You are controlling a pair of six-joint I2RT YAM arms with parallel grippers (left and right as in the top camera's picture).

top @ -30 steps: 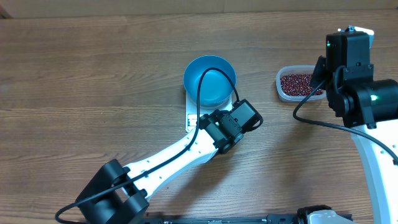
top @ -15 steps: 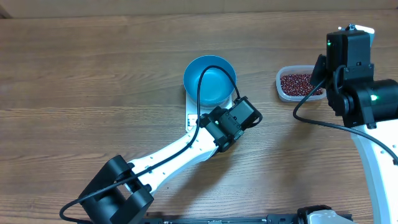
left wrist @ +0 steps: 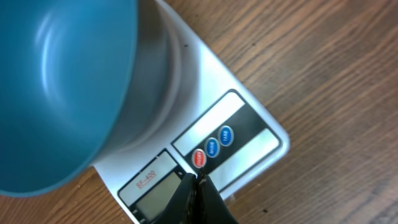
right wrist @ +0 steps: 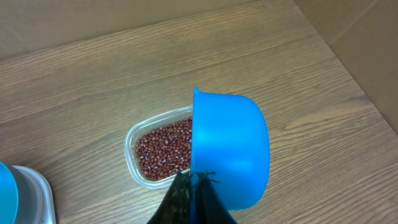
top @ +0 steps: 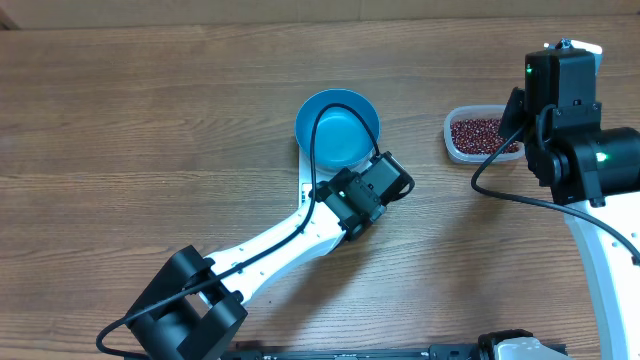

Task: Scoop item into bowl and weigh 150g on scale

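The blue bowl (top: 338,128) stands on the white scale (top: 306,190), and its inside shows only blue. In the left wrist view my left gripper (left wrist: 198,181) is shut with nothing in it. Its tips hover just before the scale's (left wrist: 249,146) red button (left wrist: 199,158), beside the blank display (left wrist: 154,198). My right gripper (right wrist: 198,178) is shut on the handle of a small blue scoop (right wrist: 231,152), held over the table next to the clear tub (right wrist: 134,163) of red-brown beans (right wrist: 163,149). The tub's far-right part lies behind the scoop.
In the overhead view the bean tub (top: 452,140) sits right of the bowl, partly under my right arm (top: 575,120). My left arm (top: 270,245) stretches diagonally from the front left. A cardboard wall (right wrist: 348,18) rises behind the table's far edge.
My left wrist has crept a little up and left, closer over the scale's front. The right arm, the scoop and the tub have not moved.
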